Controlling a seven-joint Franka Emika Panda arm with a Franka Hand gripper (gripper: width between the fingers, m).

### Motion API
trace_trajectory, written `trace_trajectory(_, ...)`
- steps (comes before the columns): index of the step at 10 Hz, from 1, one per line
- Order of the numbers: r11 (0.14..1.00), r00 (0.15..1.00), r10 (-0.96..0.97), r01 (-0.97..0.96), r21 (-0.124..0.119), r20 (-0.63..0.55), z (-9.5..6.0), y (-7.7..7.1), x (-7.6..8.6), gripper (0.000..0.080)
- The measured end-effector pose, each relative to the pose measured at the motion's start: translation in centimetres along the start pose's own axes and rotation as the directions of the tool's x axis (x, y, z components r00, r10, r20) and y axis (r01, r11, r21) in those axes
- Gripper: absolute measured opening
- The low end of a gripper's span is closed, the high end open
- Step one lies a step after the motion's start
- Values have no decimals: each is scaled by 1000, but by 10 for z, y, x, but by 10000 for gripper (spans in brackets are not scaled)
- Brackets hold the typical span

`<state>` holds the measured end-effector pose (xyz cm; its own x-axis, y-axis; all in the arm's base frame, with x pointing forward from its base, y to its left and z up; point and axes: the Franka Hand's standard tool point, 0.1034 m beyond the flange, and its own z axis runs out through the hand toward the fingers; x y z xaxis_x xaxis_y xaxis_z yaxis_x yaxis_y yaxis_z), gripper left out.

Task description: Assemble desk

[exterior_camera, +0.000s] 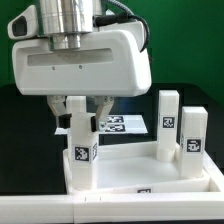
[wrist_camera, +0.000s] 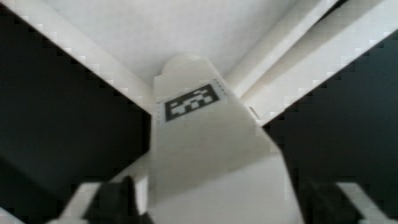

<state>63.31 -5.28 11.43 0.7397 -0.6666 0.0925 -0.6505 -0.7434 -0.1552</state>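
We seat a leg (exterior_camera: pixel 79 135) between our parted fingers (exterior_camera: pixel 61 110) into the tabletop (exterior_camera: pixel 140 177) corner; next, twisting it home.

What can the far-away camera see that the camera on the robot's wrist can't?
Only the exterior view shows two more legs standing at the exterior view's right, and the marker board behind. Both views show a tag on the near leg, below the pincer's fingers. Both show that leg, the pincer around it and the tabletop.
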Motion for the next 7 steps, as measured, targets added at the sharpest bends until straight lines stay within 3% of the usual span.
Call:
trace_trajectory(1, 997, 997, 78, -78, -1, 0, 0, 0, 0, 290)
trace_trajectory(2, 992, 992, 128, -128, -4, -2, 0, 2, 1, 290)
trace_trajectory(4, 912, 912, 410, -410, -19, 9, -1, 5, 2, 291)
trace_trajectory(5, 819, 819, 574, -573, -31, 14, 0, 6, 0, 291)
trace_trajectory(6, 652, 652, 758, -757, -34, 16, 1, 6, -1, 291)
trace_trajectory(7, 555, 555, 832, -832, -23, 13, 1, 9, 1, 291)
